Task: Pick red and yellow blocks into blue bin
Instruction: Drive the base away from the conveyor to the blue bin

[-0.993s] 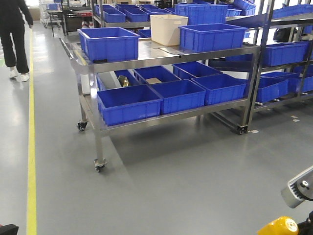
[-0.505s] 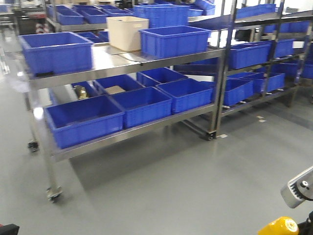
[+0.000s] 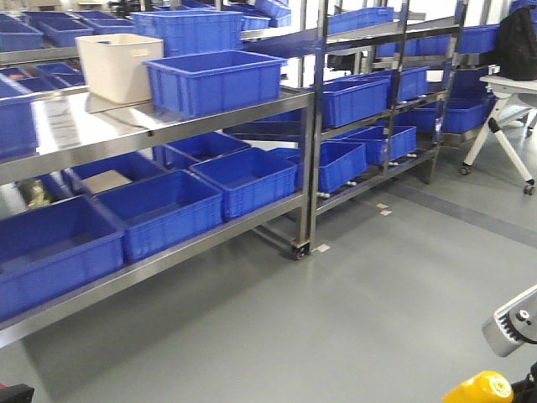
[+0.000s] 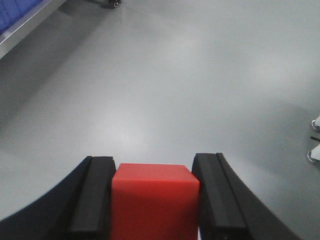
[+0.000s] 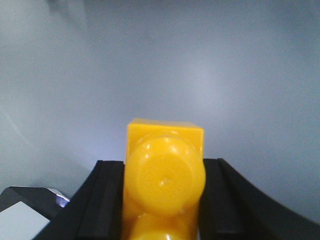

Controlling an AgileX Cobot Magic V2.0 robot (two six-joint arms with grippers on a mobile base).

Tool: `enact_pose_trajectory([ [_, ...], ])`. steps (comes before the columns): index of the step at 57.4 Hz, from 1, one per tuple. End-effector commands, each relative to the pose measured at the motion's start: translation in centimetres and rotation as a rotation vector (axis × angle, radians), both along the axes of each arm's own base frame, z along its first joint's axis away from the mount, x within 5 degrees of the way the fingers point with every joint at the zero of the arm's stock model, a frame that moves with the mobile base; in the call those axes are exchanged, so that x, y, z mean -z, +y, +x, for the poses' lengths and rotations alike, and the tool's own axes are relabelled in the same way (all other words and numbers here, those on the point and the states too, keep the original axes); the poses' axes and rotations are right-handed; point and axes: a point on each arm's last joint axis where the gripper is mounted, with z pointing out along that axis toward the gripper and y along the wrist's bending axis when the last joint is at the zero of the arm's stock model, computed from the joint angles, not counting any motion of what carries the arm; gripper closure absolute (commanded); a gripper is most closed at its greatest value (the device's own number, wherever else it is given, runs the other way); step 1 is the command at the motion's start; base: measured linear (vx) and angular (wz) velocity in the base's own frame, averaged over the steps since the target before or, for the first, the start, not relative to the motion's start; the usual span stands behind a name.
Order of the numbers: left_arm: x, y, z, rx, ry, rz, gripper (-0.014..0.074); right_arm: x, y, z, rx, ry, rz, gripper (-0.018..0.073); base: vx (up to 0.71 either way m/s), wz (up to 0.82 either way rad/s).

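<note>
My left gripper (image 4: 154, 160) is shut on the red block (image 4: 155, 200), a plain cube squeezed between both black pads above bare grey floor. In the right wrist view my right gripper (image 5: 164, 162) is shut on the yellow block (image 5: 165, 145), its round studs facing the camera. A yellow rounded shape (image 3: 478, 388) pokes into the front view's lower right corner. The blue bin (image 3: 214, 80), wide with a thick rim, stands on the steel cart's top shelf (image 3: 101, 126), far ahead of both grippers.
A beige tub (image 3: 117, 65) and a taller ribbed blue crate (image 3: 189, 29) stand behind the bin. Several blue crates (image 3: 159, 210) fill the cart's lower shelf. A steel rack (image 3: 386, 101) with more crates stands to the right, then a white table (image 3: 508, 113). Grey floor lies between.
The front view has swung right: the cart slid left and closer, the person left the view, and more of the rack and the white table came in. The yellow shape at the corner has not shifted.
</note>
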Motion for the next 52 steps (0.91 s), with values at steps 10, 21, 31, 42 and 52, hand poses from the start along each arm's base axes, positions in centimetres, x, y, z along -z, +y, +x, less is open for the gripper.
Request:
enact_pose_trajectory([
  [10,-1.52,-0.15,0.1,-0.004,-0.091,-0.047,0.0326,-1.41,-0.04,0.25,0.012,-0.091,0.02,0.03,0.51,-0.15],
  [21,-1.53,-0.15,0.11,-0.005,-0.092,-0.047,0.0326,-1.41,-0.04,0.25,0.012,-0.091,0.02,0.03,0.5,-0.13],
  [31,-1.52,-0.15,0.1,-0.004,-0.091,-0.047,0.0326,-1.41,-0.04,0.25,0.012,-0.091,0.02,0.03,0.51,-0.22],
  [42,-1.52,-0.15,0.1,-0.004,-0.091,-0.047,0.0326,-1.41,-0.04,0.25,0.012,-0.091,0.02,0.03,0.52,-0.34],
  [52,-1.52,-0.15,0.1,-0.004,-0.091,-0.047,0.0326,-1.41,-0.04,0.25,0.012,-0.091,0.02,0.03,0.51,-0.39],
])
